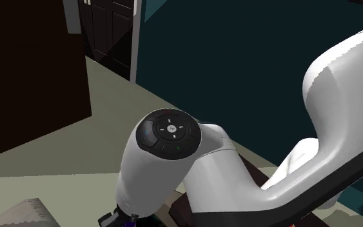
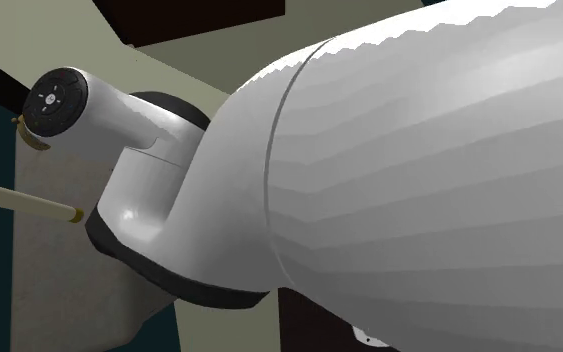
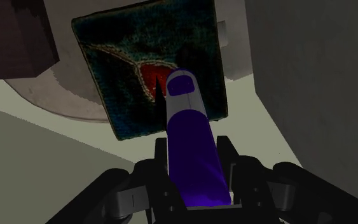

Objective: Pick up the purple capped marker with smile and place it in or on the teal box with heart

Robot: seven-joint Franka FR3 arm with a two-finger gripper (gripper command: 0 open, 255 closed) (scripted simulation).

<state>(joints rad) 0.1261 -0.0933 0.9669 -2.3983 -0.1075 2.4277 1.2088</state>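
In the wrist view my gripper (image 3: 193, 167) is shut on a purple marker (image 3: 192, 143), which sticks out from between the black fingers (image 3: 227, 153). Past the marker's tip lies a dark teal box (image 3: 117, 70) with a red heart (image 3: 153, 71) on its top face. The marker's end overlaps the heart's edge in this view, and its shadow falls on the box. In the shoulder view the white arm (image 1: 173, 161) hides most of the hand; a bit of the black gripper (image 1: 123, 219) and a purple spot show at the bottom edge.
The box rests on a round pale surface (image 3: 50, 95) above a beige floor (image 3: 37, 153). A grey wall-like block (image 3: 317, 95) stands close beside the box. A dark cabinet (image 1: 25, 71) and dark door (image 1: 112, 32) are in the shoulder view. A yellow-handled rod (image 2: 9, 195) shows in the second exterior view.
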